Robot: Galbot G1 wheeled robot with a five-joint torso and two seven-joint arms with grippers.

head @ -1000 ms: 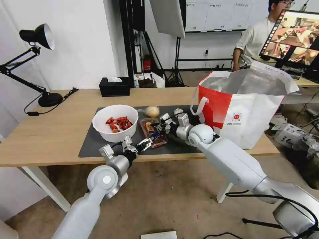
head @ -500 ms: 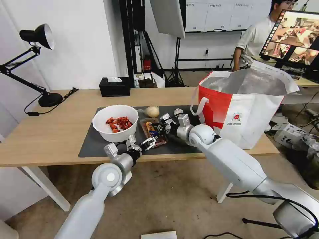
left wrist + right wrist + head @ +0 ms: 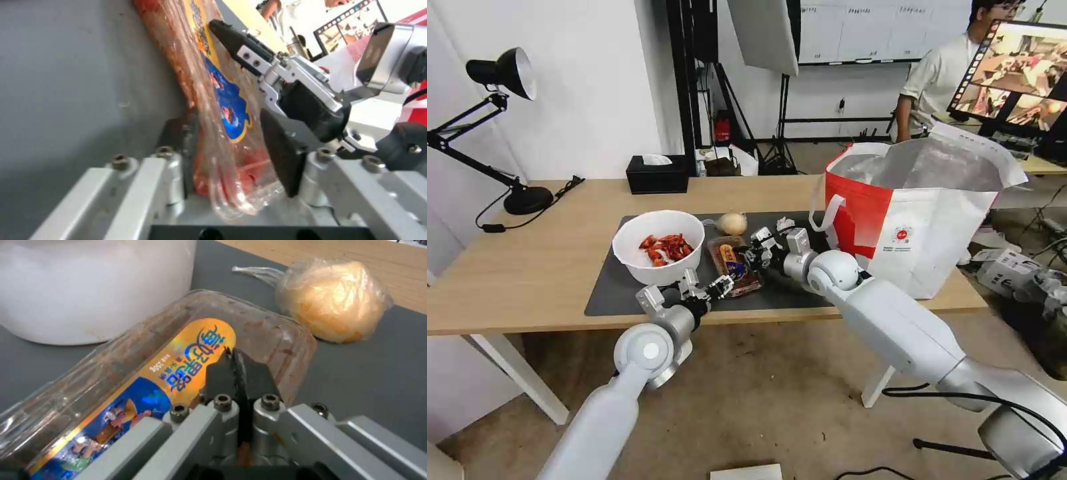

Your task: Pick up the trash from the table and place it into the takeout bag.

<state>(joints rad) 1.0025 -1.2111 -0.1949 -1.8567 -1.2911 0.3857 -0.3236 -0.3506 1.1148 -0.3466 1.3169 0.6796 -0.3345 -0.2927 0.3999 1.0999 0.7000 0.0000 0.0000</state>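
Both grippers work the clear plastic tray point(image 3: 735, 265) on the bench's grey mat point(image 3: 610, 287), the left gripper point(image 3: 231, 156) with fingers apart astride its end, the right gripper point(image 3: 238, 373) shut on its lid, the takeout bag point(image 3: 917, 220) awaiting all trash

Tray point(image 3: 222, 100) far end cut by top edge in left wrist view, bowl point(image 3: 89, 283) cropped in right wrist view, bag point(image 3: 920, 213) inside unclear

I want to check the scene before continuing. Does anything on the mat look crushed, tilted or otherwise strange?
Yes. The clear tray is not lying flat: the left gripper straddles one end, its walls buckled and wrinkled, while the right gripper, shut, presses on its lid. The bowl and wrapped lump look undisturbed.
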